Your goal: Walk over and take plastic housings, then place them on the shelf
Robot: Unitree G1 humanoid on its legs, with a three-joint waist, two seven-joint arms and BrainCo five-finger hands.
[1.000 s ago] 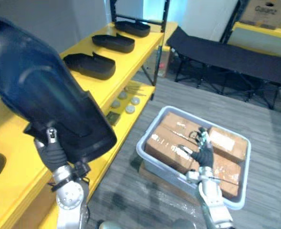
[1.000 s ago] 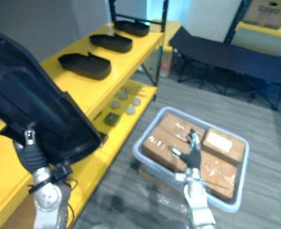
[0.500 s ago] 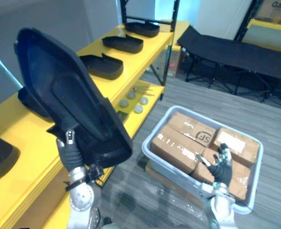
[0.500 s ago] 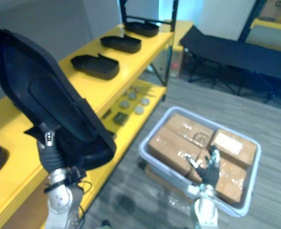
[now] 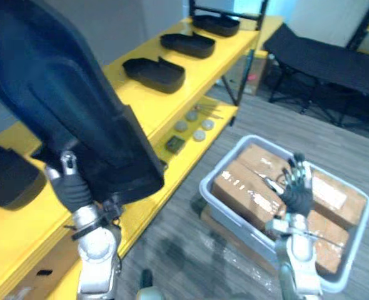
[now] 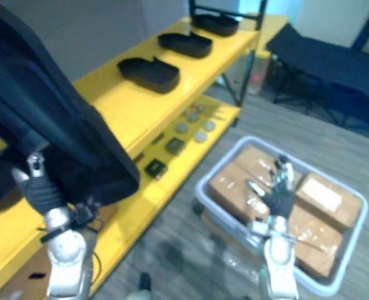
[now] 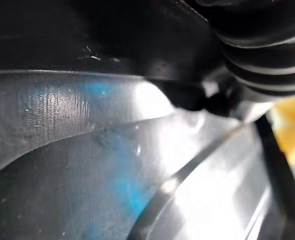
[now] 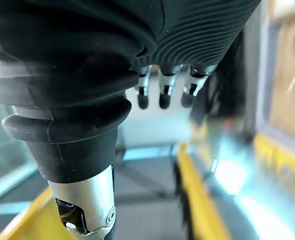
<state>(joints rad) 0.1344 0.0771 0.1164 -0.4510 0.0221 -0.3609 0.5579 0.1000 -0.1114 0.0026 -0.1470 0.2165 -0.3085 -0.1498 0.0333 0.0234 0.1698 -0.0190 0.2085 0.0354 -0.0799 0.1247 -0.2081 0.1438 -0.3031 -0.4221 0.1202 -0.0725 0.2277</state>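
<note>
Large, glossy black plastic housing [image 5: 53,106]

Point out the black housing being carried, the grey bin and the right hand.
black housing [image 5: 59,106], left eye view, its broad face.
grey bin [image 5: 231,209], left eye view, its near side wall.
right hand [image 5: 295,190], left eye view, the middle of the hand.

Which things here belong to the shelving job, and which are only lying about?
Job: large housing in the left hand; yellow shelf; housings already on it.
Lying about: grey bin; cardboard boxes inside; small discs on the lower shelf; folding cot; right hand, open above the boxes.
</note>
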